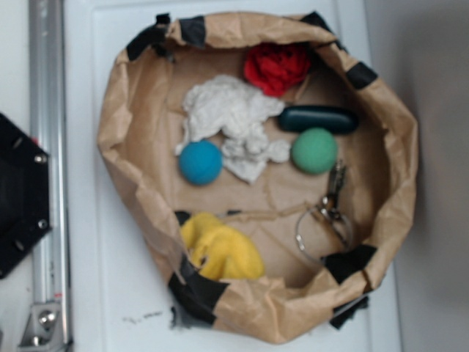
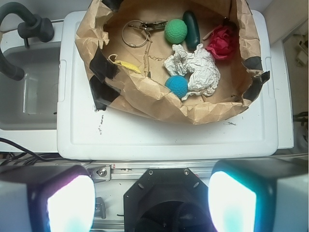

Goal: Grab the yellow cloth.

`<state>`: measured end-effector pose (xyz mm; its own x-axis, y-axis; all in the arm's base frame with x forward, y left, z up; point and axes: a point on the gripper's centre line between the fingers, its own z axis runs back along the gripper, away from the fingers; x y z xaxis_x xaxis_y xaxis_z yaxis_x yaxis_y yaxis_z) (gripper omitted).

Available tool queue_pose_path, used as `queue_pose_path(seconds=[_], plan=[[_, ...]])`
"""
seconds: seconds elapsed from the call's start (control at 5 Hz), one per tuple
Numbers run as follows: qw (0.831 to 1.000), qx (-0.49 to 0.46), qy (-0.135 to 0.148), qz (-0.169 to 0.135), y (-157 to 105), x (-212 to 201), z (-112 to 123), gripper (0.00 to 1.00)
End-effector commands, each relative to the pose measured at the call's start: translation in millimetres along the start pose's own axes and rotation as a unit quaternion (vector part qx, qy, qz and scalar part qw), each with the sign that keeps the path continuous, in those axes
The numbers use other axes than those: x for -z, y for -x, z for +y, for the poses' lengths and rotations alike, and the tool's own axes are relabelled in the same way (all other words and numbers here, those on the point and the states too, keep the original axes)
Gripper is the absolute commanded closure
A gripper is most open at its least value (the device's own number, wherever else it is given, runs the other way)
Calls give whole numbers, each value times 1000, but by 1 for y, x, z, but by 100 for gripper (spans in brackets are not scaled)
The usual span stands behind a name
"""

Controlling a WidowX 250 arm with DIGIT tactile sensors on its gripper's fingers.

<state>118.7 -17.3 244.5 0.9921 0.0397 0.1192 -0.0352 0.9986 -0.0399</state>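
Hand: the two pale finger pads (image 2: 72,203) stand wide apart at the bottom of the wrist view, with nothing between them; the hand (image 2: 152,203) is well short of the bag.
Desk: white plastic desk top (image 2: 159,137) carrying a crumpled brown paper bag (image 1: 124,110) with black tape patches on its rim.
Yellow cloth: bright yellow lumpy fabric wad (image 1: 220,251), inside the bag against its wall beside a tape patch; in the wrist view only a sliver (image 2: 129,65) shows.
Middle: blue foam ball (image 1: 200,162) touching the white crumpled cloth (image 1: 231,117); green foam ball (image 1: 314,150); metal ring with clip (image 1: 326,220).
Far side: dark oblong case (image 1: 318,119); red ruffled cloth (image 1: 276,67).
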Motion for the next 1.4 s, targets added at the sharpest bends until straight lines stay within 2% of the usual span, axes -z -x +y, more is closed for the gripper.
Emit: queue_pose_path(seconds=[0.0, 0.2, 0.4, 0.6, 0.8, 1.0, 1.2], plan=[[1000, 0, 0, 0, 0, 0, 0, 0], [991, -129, 42, -16, -51, 1, 22, 0], [959, -266, 93, 20, -94, 8, 42, 0], [919, -375, 105, 61, -131, 69, 47, 0], [906, -384, 118, 134, -148, 128, 31, 0], [905, -371, 100, 183, -121, 178, 3, 0], [909, -329, 95, 238, -85, 209, -26, 0]])
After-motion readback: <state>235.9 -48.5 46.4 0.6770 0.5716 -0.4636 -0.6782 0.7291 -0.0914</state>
